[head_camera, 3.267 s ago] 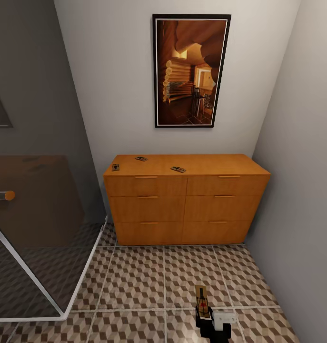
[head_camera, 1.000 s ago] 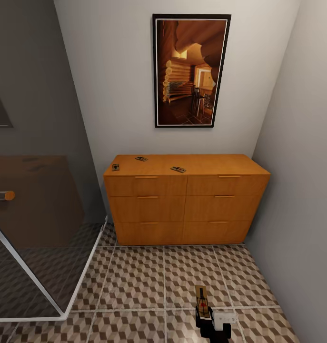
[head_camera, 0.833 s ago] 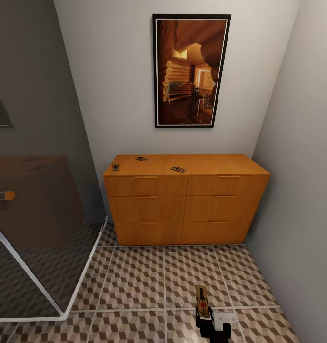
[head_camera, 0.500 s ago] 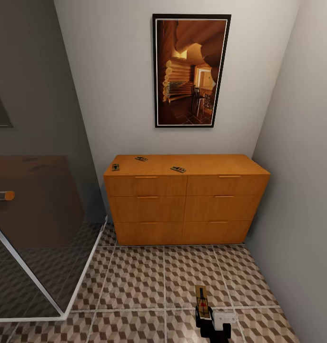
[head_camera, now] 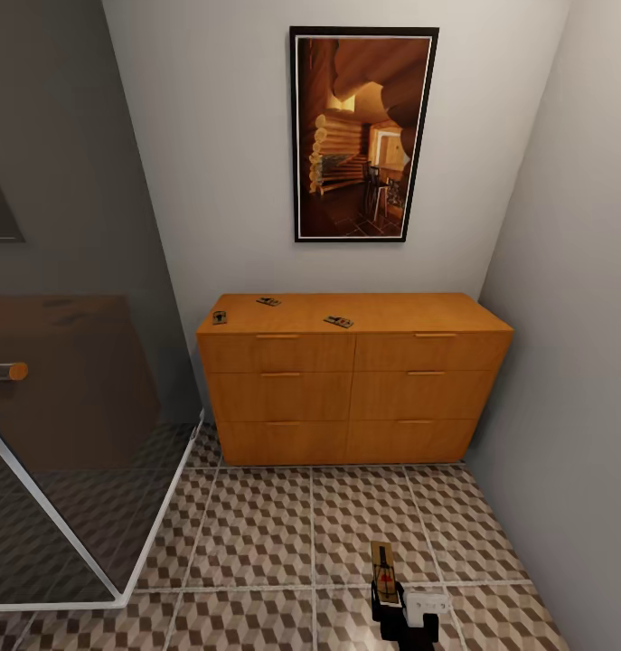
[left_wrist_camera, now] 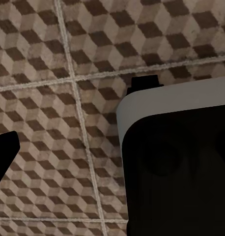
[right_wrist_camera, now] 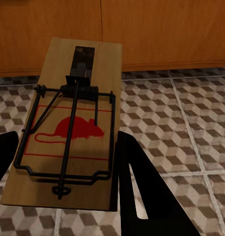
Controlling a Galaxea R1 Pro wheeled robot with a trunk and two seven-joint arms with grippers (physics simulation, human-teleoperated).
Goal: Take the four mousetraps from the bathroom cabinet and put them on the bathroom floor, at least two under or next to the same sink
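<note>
Head view: the cabinet (head_camera: 355, 375) stands against the back wall under a framed picture (head_camera: 363, 134), all six drawers shut. Three mousetraps lie on its flat top: one at the left edge (head_camera: 220, 317), one further back (head_camera: 268, 301), one nearer the middle (head_camera: 338, 321). A fourth mousetrap (head_camera: 383, 571) is held low over the bathroom floor (head_camera: 256, 533) by the right gripper (head_camera: 393, 601). A glass shower screen (head_camera: 66, 434) fills the left side. Left wrist view: cube-pattern tiles and part of the robot's own body; the left gripper (left_wrist_camera: 68, 147) carries nothing, and whether its jaws are open cannot be told. Right wrist view: the jaws are closed on the near end of the held trap (right_wrist_camera: 73, 128), a tan board with dark wire spring, bar and red mouse print, flat and level. Judgement: one trap is in transit, three remain to fetch; no sink is visible here, and the held trap is already low over the tiles.
</note>
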